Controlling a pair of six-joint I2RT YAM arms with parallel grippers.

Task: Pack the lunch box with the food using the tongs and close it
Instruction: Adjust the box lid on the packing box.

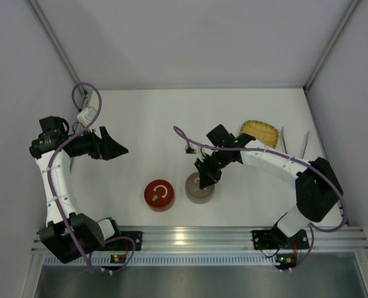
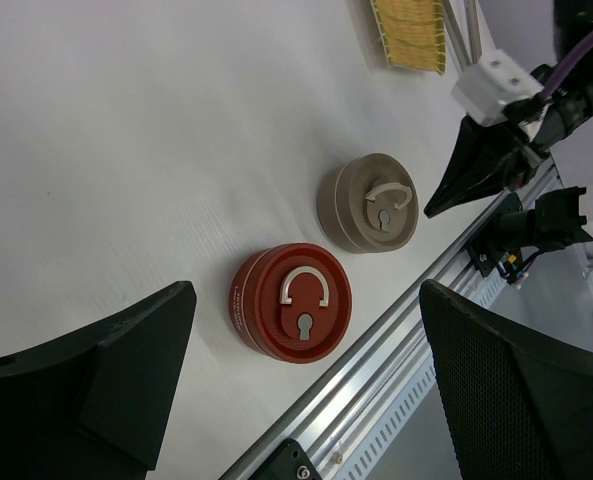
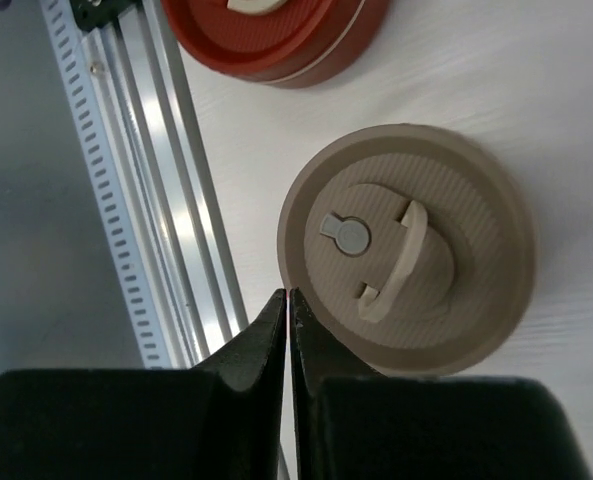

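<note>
Directly above the beige container [image 1: 199,188], the right gripper [image 1: 203,180] hangs with its two fingers pressed together and nothing between them; in the right wrist view the joined tips point at the lid's rim at about 7 o'clock, beside the folded handle [image 3: 408,262]. Whether the tips touch the lid I cannot tell. At 9 o'clock from the beige container, near but apart, sits the red container [image 1: 159,195], its lid on and its metal bail [image 2: 307,288] lying flat. Both look closed. At 1 o'clock from the beige one lies the yellow woven basket on the table [image 1: 146,130], with the tongs [image 1: 294,144] just to its right. Far off at 10 o'clock the left gripper [image 1: 113,148] hovers with its jaws spread wide, holding nothing.

I see no food outside both containers, so packing may be finished. The risk I judge likeliest: closed tips pushing on the rim could skate off the ridged lid and shove the light container toward the aluminium rail [image 1: 196,234] at 6 o'clock, or into its red neighbour.
</note>
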